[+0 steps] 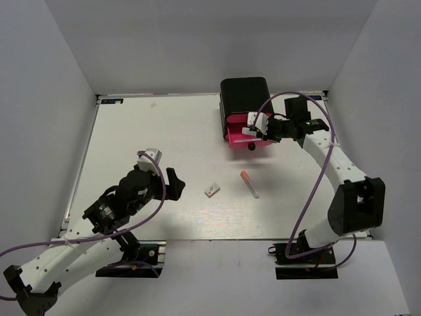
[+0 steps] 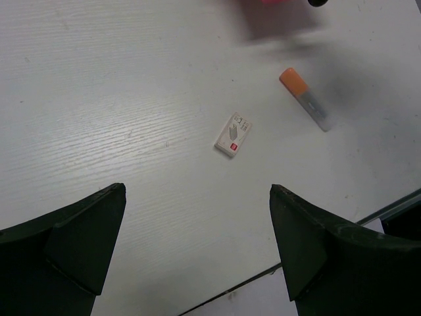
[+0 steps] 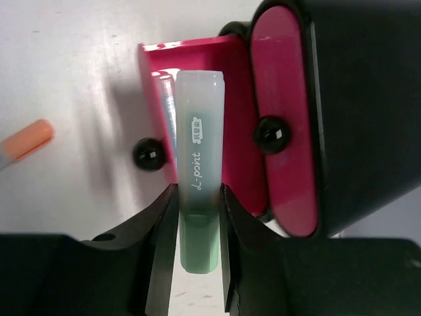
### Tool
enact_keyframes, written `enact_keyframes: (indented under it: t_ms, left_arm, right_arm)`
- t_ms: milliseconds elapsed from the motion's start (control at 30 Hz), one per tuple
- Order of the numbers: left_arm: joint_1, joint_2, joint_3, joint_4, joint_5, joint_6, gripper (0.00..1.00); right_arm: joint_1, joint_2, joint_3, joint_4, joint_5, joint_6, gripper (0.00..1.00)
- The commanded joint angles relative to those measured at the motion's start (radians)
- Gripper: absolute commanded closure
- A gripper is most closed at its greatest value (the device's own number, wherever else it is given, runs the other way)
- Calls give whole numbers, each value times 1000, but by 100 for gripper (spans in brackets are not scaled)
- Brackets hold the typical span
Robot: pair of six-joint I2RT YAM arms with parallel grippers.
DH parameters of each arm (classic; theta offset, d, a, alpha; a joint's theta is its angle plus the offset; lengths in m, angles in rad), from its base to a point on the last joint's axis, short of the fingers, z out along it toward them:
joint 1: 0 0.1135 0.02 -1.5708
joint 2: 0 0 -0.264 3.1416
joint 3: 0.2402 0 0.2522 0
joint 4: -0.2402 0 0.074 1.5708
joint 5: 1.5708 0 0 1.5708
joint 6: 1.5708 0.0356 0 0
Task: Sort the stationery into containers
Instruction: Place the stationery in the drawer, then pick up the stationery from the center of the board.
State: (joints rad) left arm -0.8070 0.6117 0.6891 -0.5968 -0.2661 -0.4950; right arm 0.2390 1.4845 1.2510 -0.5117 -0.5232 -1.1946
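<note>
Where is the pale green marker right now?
In the right wrist view, the pale green marker is pinched in the right arm's fingers over the open pink drawer of the black cabinet, at the table's far edge, right of centre.

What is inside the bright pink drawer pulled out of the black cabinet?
A light blue pen lies in the pink drawer. The pale green marker clamped in the right gripper covers part of it, and nothing else inside is visible.
</note>
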Motion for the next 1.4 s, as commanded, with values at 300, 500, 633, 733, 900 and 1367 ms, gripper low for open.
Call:
enact_keyframes:
  t_ms: [300, 500, 633, 733, 900, 1367]
  left_arm:
    - [-21, 126, -30, 103, 214, 7, 0]
    - [-21, 245, -39, 202, 298, -19, 0]
    - [-40, 371, 27, 276, 333, -28, 0]
    - [-69, 472, 104, 310, 344, -28, 0]
    - [-152, 725, 254, 330, 301, -102, 10]
    - [-242, 1230, 675, 91, 116, -732, 34]
  right_arm:
    - [29, 174, 96, 188, 72, -57, 75]
    - [23, 181, 99, 197, 72, -16, 55]
    - [22, 114, 58, 219, 48, 30, 48]
    - [20, 39, 16, 240, 67, 113, 48]
    - [3, -239, -249, 564, 271, 623, 54]
    - [-102, -572, -619, 498, 485, 1127, 71]
